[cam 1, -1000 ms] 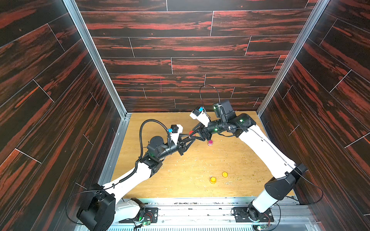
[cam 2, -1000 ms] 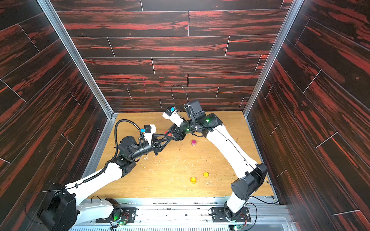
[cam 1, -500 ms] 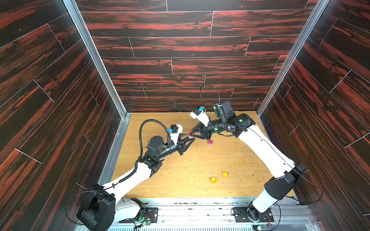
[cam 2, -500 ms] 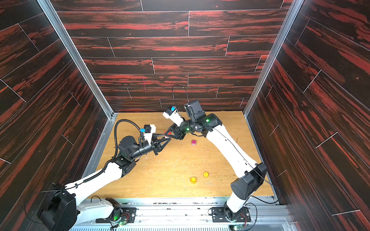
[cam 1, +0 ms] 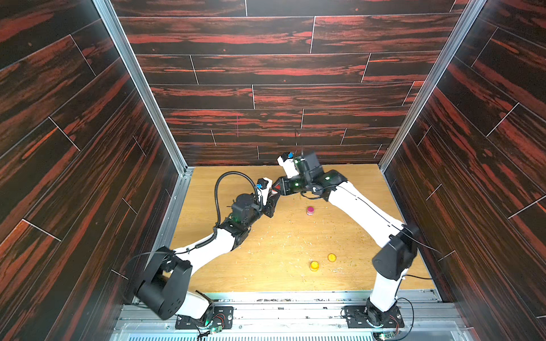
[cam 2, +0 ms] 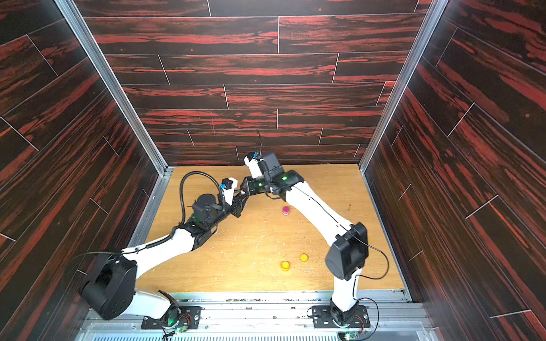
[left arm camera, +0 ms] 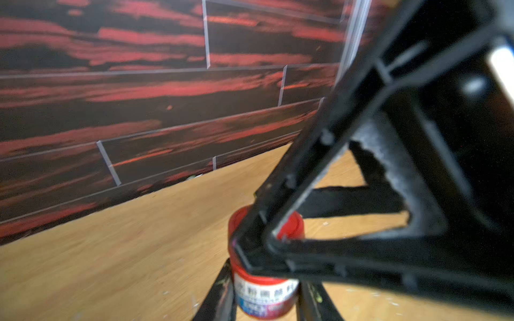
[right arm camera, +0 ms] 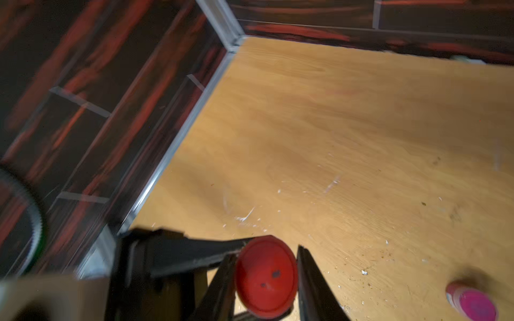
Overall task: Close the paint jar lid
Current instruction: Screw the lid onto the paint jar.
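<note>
Left hand (left arm camera: 264, 301): clenched round the body of the red paint jar (left arm camera: 261, 287).
Right hand (right arm camera: 266, 273): clamped on the red lid (right arm camera: 264, 280), directly atop that jar.
Pink jar (right arm camera: 472, 302): on the counter (right arm camera: 333, 125), near the right hand, apart from it.

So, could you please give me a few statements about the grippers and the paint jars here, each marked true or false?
1. The left gripper is shut on the red jar. True.
2. The right gripper is wide open and clear of the red lid. False: its fingers clamp the lid from both sides, on top of the red jar.
3. The pink jar stands on the table with no gripper on it. True.
4. The yellow lid sits on the yellow jar. False: the lid lies on the table beside that jar, apart from it.
</note>
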You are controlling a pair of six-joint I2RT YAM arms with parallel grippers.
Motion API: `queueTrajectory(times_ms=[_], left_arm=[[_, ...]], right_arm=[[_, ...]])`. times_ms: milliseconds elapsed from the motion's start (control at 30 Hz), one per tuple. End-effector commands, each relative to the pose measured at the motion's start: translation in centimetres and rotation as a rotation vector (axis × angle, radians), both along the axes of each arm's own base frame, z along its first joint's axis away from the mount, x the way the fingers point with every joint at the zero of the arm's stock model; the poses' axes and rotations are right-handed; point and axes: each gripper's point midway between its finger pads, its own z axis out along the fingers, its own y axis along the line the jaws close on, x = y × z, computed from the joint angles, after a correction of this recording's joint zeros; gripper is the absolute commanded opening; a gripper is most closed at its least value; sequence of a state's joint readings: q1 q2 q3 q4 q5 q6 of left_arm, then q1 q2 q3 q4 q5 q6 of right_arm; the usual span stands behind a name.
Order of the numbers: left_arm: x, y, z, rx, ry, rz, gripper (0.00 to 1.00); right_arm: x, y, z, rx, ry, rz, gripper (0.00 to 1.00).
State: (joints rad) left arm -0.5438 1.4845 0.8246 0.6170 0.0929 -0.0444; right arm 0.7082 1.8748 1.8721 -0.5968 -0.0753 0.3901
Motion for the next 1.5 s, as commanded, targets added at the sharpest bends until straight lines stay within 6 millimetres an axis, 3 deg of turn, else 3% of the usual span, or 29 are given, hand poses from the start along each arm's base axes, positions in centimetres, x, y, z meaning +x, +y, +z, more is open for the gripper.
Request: queueTrajectory(times_ms=[0, 133, 233, 367, 533, 667, 867, 1467], left_arm=[[-0.3, -1.3, 7.8, -0.088, -0.233, 0.001, 0.14], [-1.5, 0.0, 7.7, -0.124, -0.227, 0.016, 0.14], [-3.0, 0.2, 7.5, -0.137, -0.19, -0.055, 0.14], [-5.0, 0.4, 6.8, -0.154, -0.143, -0.14, 0.13], [-6.6, 0.2, 6.7, -0.183, -0.115, -0.218, 0.13], [-8.3, -0.6, 7.9, -0.233, -0.108, -0.319, 0.13], [-9.7, -1.3, 9.0, -0.273, -0.085, -0.413, 0.13], [-9.9, -1.7, 9.0, -0.278, -0.072, -0.442, 0.13]], right_arm=[[-3.5, 3.2, 1.8, 0.106, 0.099, -0.014, 0.33], [-4.1, 0.9, 4.8, 0.11, 0.038, -0.001, 0.5], [-4.2, -2.0, 6.7, 0.133, 0.026, 0.031, 0.59], [-4.5, -5.3, 9.0, 0.174, 0.005, 0.095, 0.63], [-6.7, -6.4, 11.1, 0.195, -0.053, 0.287, 0.64], [-9.1, -6.2, 10.9, 0.157, -0.141, 0.493, 0.64], [-10.2, -5.8, 9.9, 0.152, -0.206, 0.619, 0.63], [-9.3, -3.0, 6.3, 0.109, -0.16, 0.644, 0.58]])
